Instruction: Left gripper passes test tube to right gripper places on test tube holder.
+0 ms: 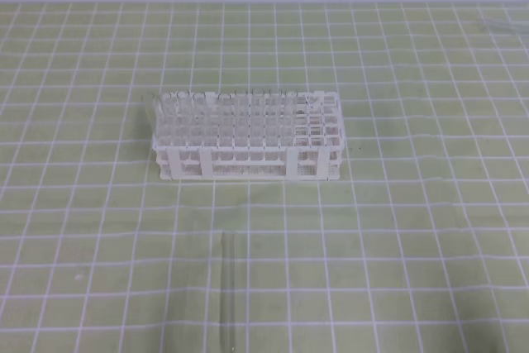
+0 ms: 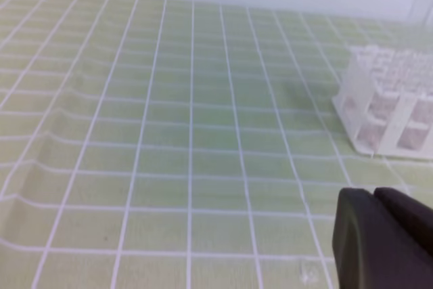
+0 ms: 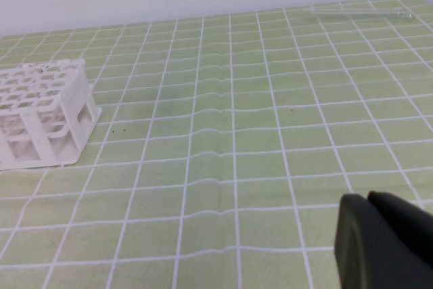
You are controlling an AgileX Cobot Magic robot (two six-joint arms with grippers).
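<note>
Both jaws closed, empty: left gripper (image 2: 379,235), right gripper (image 3: 379,238) parked clear of work. Test tube (image 1: 231,287) lies on desk (image 1: 430,229), near side of test tube holder (image 1: 248,135), awaiting left pickup.

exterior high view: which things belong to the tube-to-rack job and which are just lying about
For the job:
clear glass test tube lying near the front edge
white plastic lattice test tube holder

Lying about:
second clear tube, far right
green checked tablecloth
</note>
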